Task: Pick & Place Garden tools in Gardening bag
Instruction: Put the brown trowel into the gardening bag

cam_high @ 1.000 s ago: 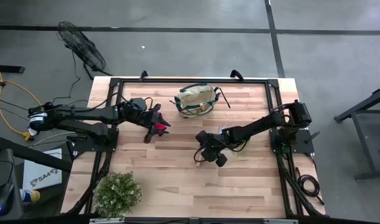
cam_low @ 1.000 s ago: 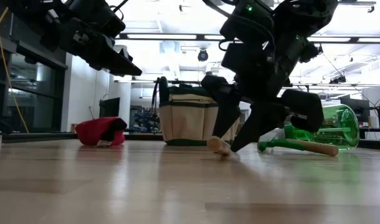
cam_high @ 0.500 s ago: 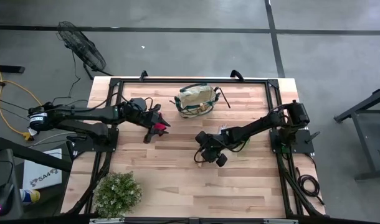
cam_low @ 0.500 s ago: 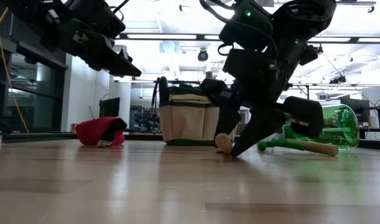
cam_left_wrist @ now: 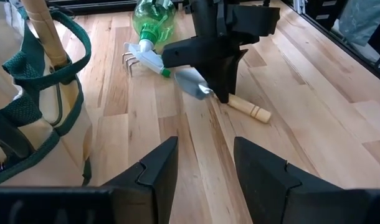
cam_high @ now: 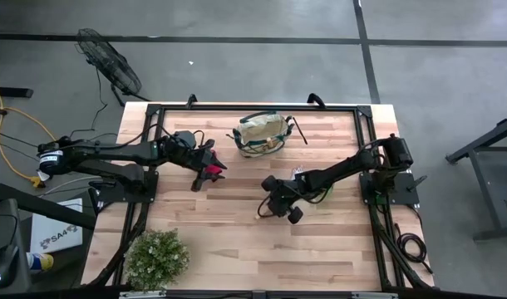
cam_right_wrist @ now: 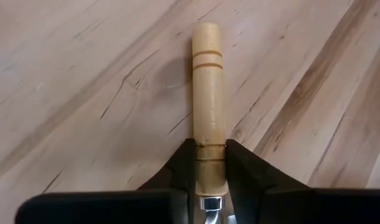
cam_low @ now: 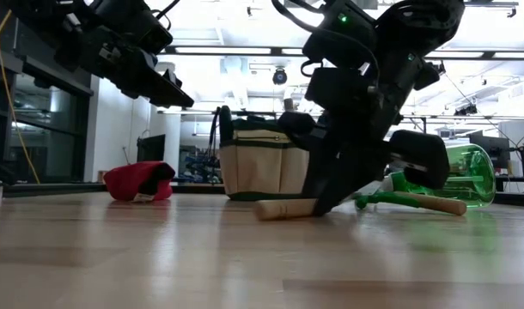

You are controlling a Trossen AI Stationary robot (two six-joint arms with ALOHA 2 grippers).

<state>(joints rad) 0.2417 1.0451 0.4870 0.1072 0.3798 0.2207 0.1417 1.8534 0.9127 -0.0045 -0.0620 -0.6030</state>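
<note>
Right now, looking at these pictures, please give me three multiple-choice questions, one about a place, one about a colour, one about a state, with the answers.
1. Where is the gardening bag?
A. near the table's far edge
B. beside the bushy plant
C. under the right arm

2. What colour is the sprayer?
A. red
B. green
C. blue

3. What is the right pincer doing?
A. hanging open over the bag
B. shut on the trowel handle
C. gripping the sprayer

Answers: 1 A, the high view shows it at the far edge; 2 B, its translucent body is green; 3 B, the right wrist view shows both fingers pressing the wooden handle.
</note>
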